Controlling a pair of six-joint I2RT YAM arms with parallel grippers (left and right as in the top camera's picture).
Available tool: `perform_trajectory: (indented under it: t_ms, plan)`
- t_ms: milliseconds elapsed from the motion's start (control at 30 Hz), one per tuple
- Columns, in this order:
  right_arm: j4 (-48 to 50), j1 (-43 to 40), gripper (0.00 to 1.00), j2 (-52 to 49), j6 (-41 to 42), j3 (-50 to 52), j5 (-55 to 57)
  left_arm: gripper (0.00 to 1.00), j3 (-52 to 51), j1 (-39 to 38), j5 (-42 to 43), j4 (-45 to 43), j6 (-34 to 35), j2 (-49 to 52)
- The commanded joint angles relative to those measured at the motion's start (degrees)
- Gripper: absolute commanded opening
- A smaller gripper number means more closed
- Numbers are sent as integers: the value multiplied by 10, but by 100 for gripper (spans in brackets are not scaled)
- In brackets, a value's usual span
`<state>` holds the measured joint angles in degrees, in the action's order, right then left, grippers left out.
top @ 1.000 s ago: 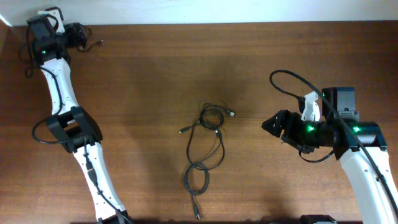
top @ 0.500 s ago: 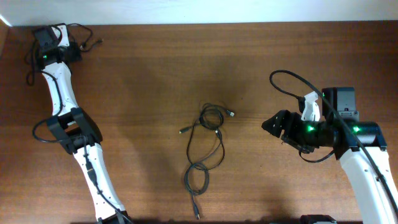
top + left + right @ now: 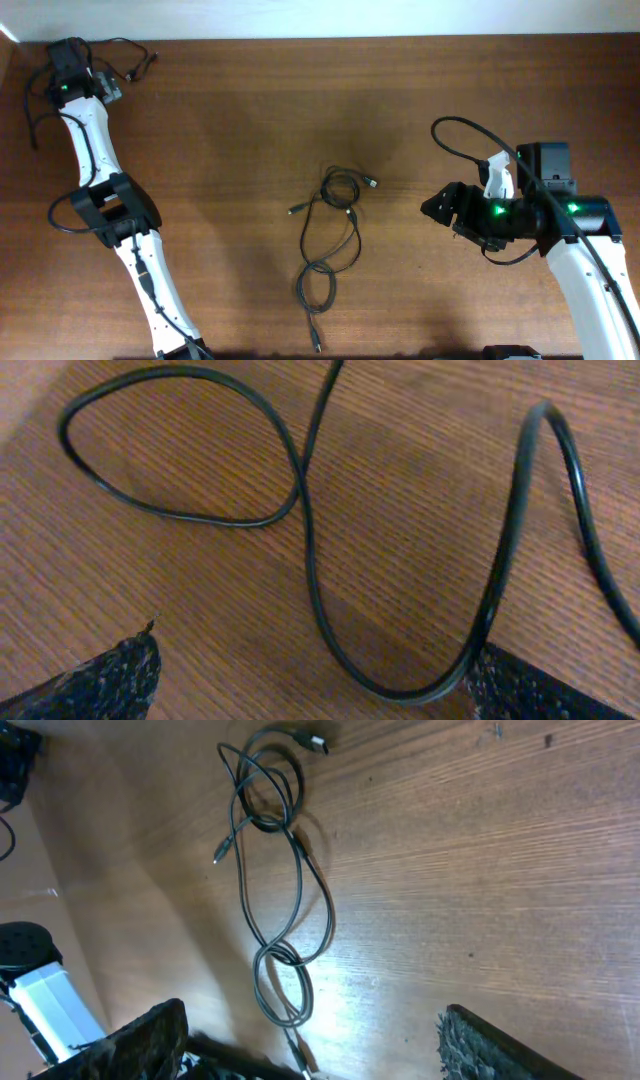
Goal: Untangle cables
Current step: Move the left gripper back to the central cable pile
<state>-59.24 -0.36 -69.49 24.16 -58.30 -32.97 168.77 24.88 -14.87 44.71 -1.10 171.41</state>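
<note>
I note left gripper [image 3: 315, 650] and right gripper [image 3: 312, 1015] both spread wide, holding nothing; knotted cables [image 3: 330, 235] lie centrally on the worktop [image 3: 220, 150].

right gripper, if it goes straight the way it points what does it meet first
Likely the cables: the right gripper points across bare table toward their knotted upper loops. Its tilt is unclear, so it might touch the table first.

Black cables [image 3: 322, 265] on brown, finely grained, dark-streaked wood table [image 3: 220, 150]
</note>
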Motion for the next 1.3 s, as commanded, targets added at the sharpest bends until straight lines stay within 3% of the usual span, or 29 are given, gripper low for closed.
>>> perform_trajectory:
  t_ms: [0, 67, 100, 167, 233, 267, 333, 400, 433, 533, 567, 633, 700, 833, 1000, 1067, 1133, 1267]
  plan:
    - [-7, 4, 82, -3, -4, -3, 2, 99, 5, 3, -8, -9, 100, -71]
    - [-11, 4, 82, -3, -4, -3, 2, 99, 5, 3, -3, -2, 139, -92]
    - [-14, 4, 94, -3, -4, -3, 3, 99, 5, 3, 3, 4, 151, -108]
    - [-14, 4, 98, -3, -4, -3, 3, 99, 5, 0, 94, 4, 151, -136]
    - [-14, 4, 98, -3, -4, -3, 3, 99, 5, -4, 270, 2, 165, -153]
    - [-15, 4, 99, -3, -4, -3, 3, 99, 5, -9, 427, -16, 179, -155]
    - [-15, 4, 98, -3, -4, -3, 3, 99, 5, -17, 566, -16, 240, -155]
    - [-15, 4, 98, -3, -4, -2, 3, 99, 5, -46, 683, 81, 258, -155]
    - [-15, 4, 98, -3, -4, -1, 3, 99, 5, -63, 697, 148, 235, -154]
    - [-15, 4, 98, -3, -4, -1, 3, 99, 5, -117, 698, 318, 95, -154]
    - [-15, 4, 98, -3, -4, -1, 3, 99, 5, -154, 697, 387, 14, -154]
    - [-17, 4, 98, -3, -4, -1, 3, 99, 5, -217, 674, 460, -51, -154]
    - [-29, 4, 98, -3, -4, -1, 3, 99, 5, -255, 628, 511, -52, -154]
    - [-61, 4, 98, -3, -62, -1, 7, 83, 5, -297, 525, 520, 20, -172]
    - [-56, 4, 98, -3, -68, -1, 7, 84, -10, -306, 450, 520, 35, -285]
    - [-47, 4, 98, -3, -68, -1, 7, 87, -68, -316, 405, 520, 34, -351]
    - [-35, 4, 98, -3, -68, -1, 7, 90, -215, -339, 319, 520, 35, -454]
    - [-7, 4, 98, -3, -68, -1, 7, 91, -398, -372, 301, 491, 46, -522]
